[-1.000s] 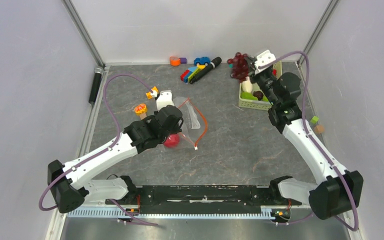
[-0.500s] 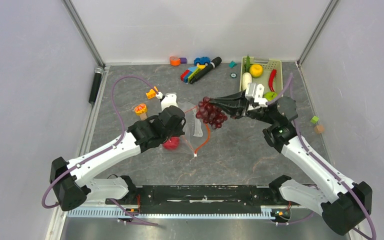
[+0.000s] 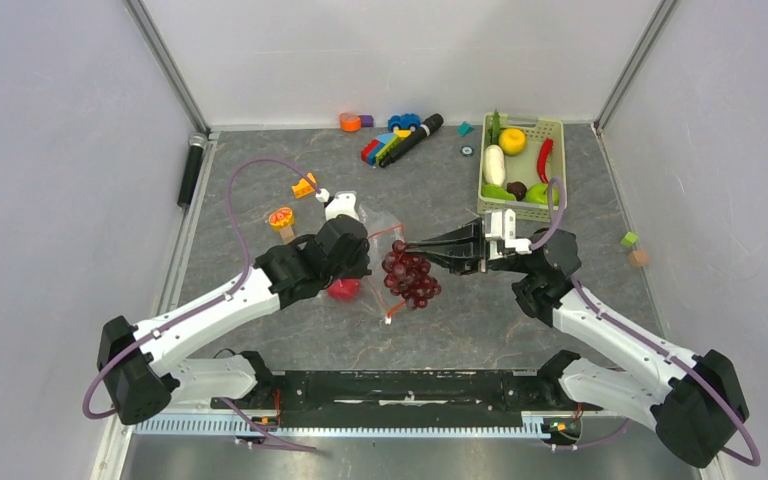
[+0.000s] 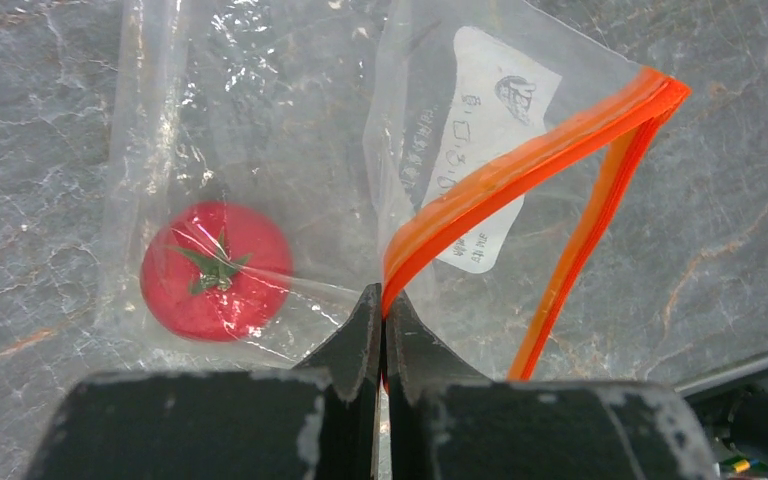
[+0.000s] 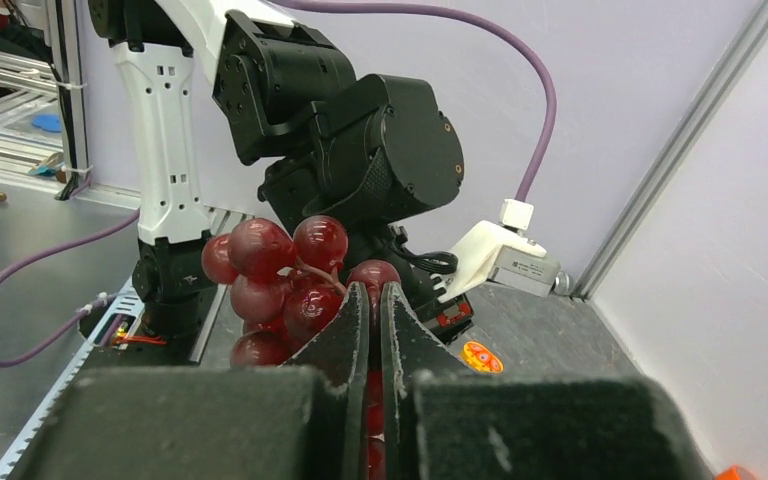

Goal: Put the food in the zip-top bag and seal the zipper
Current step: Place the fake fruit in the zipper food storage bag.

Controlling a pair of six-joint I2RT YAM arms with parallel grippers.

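The clear zip-top bag (image 3: 388, 240) lies mid-table with a red tomato (image 4: 216, 271) inside it. My left gripper (image 4: 382, 300) is shut on the bag's red-orange zipper strip (image 4: 520, 165) and holds the mouth up and open; in the top view this gripper (image 3: 365, 262) sits at the bag's left. My right gripper (image 5: 375, 300) is shut on the dark red grape bunch (image 5: 280, 280). In the top view the grapes (image 3: 409, 273) hang at the bag's mouth, with the right gripper (image 3: 430, 250) just right of them. The slider tab is not clearly visible.
A pale green basket (image 3: 520, 170) at the back right holds a white radish, yellow fruit, red chili and green fruits. Coloured blocks and a black marker (image 3: 400, 138) lie at the back. An orange-slice toy (image 3: 281, 217) lies left of the bag. Small blocks (image 3: 632, 248) sit at the right wall.
My right gripper has carried the grape bunch from above the basket left and down to the bag's mouth. My left gripper has kept hold of the bag, shifting slightly.
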